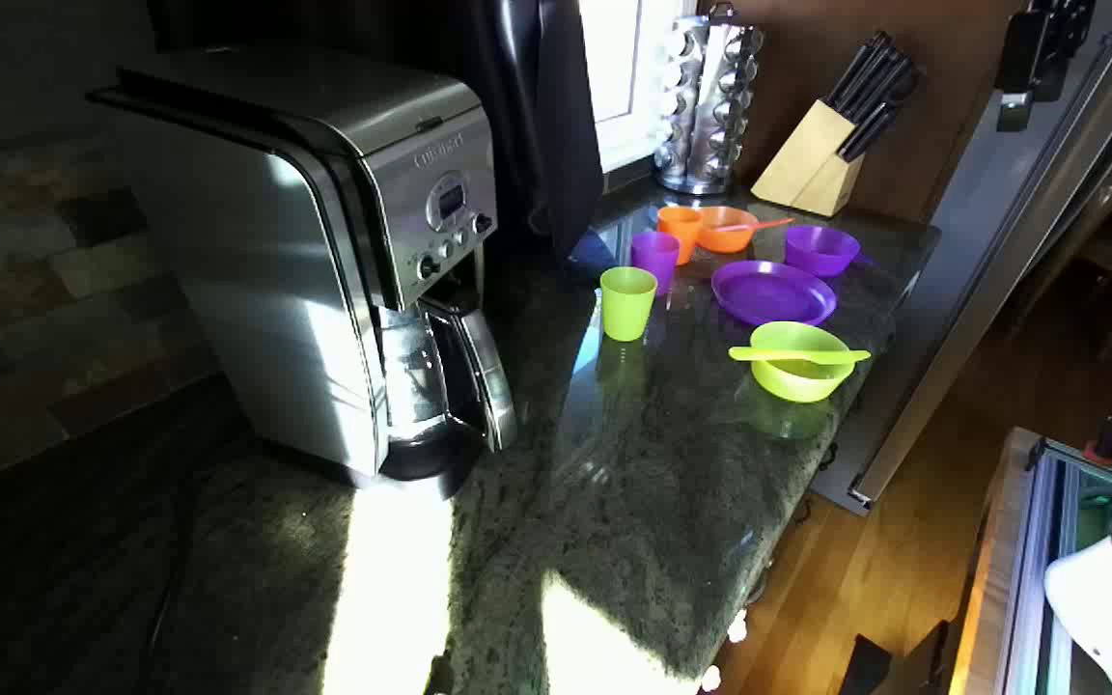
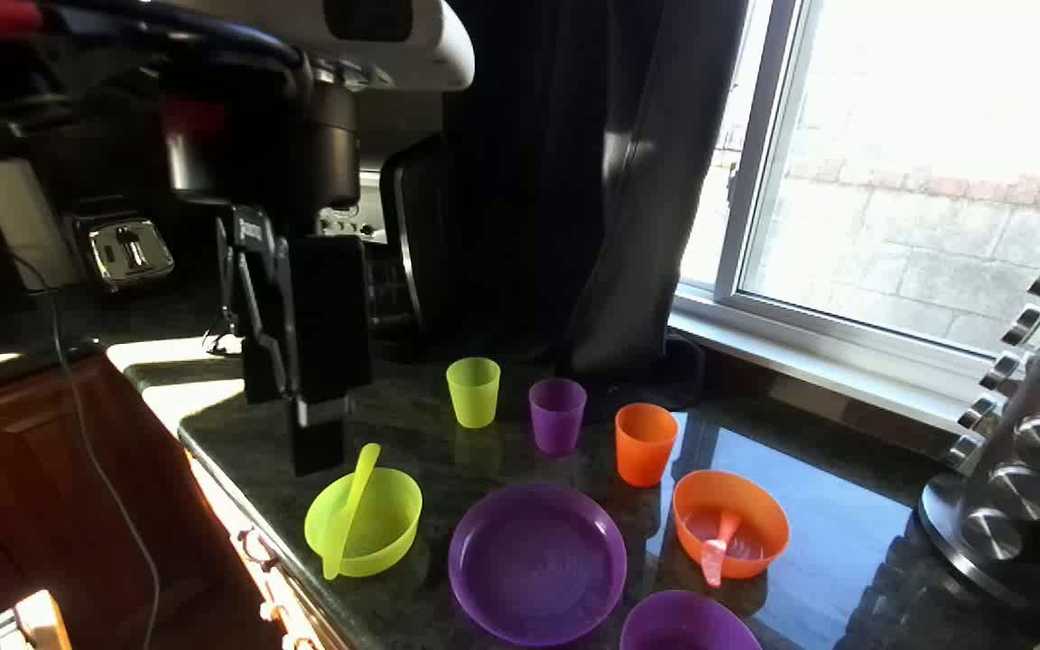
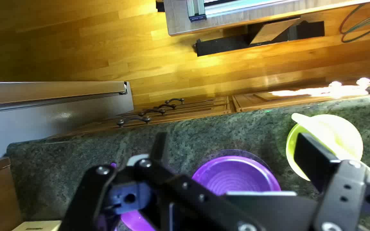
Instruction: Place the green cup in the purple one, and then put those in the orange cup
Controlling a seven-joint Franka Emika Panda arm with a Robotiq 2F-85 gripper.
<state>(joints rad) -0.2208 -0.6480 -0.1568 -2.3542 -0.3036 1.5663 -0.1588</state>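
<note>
green cup (image 2: 474,394): in an exterior view, upright on the counter (image 2: 430,451), mouth up, long axis vertical, leading a row with the purple cup (image 2: 557,418) next and the orange cup (image 2: 645,445) last. all apart, nothing nested yet. from the gripper (image 2: 294,424), pointing down near the lime-green bowl (image 2: 389,519), lies lower and farther in, toward the dark curtain (image 2: 529,199). probably calls for a reach across the counter, then a straight descent along that upright axis. only one arm (image 2: 439,54) to send.

in an exterior view filled largely by the coffee maker (image 1: 276,261), nearest the camera of the three cups, partly masking the purple cup, with the orange cup behind that in turn. hides the gaps between them, but shows the depth of the row.

in the wrist view, no cup to be found, likely cut off below the frame or behind the gripper. instead, makes plain the spread left vague elsewhere: jaws wide apart, gripping nothing, with the purple plate (image 3: 236,176) in sight through the gap and one finger (image 3: 313,157) crossing in front of the lime-green bowl. cannot judge alignment from here.
</note>
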